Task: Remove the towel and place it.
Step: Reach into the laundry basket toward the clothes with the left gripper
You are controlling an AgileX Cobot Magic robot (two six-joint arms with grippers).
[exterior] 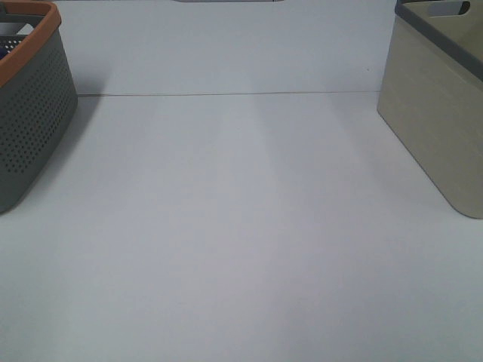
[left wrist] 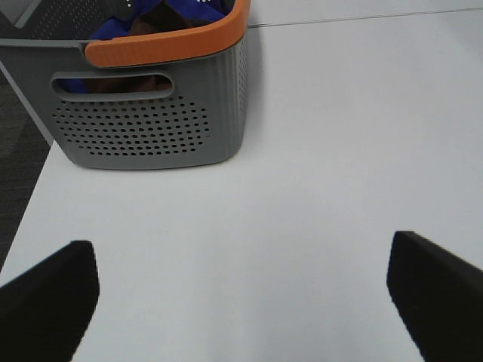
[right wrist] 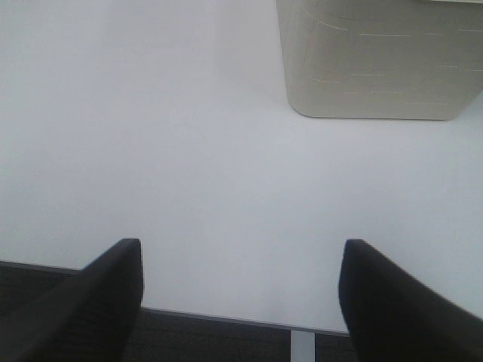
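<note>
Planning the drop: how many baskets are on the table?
2: a grey orange-rimmed basket at the left edge, a beige bin at the right edge. More could lie off-frame.

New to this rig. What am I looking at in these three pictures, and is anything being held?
A two-armed robot at a white table. One camera is mounted high and catches no arms. The other two sit on the wrists; the black shapes there belong to the left gripper and right gripper, both open, holding nothing. On the left stands a grey basket with an orange rim, with blue fabric and something reddish-brown inside, probably the towel. On the right stands a beige bin.
</note>
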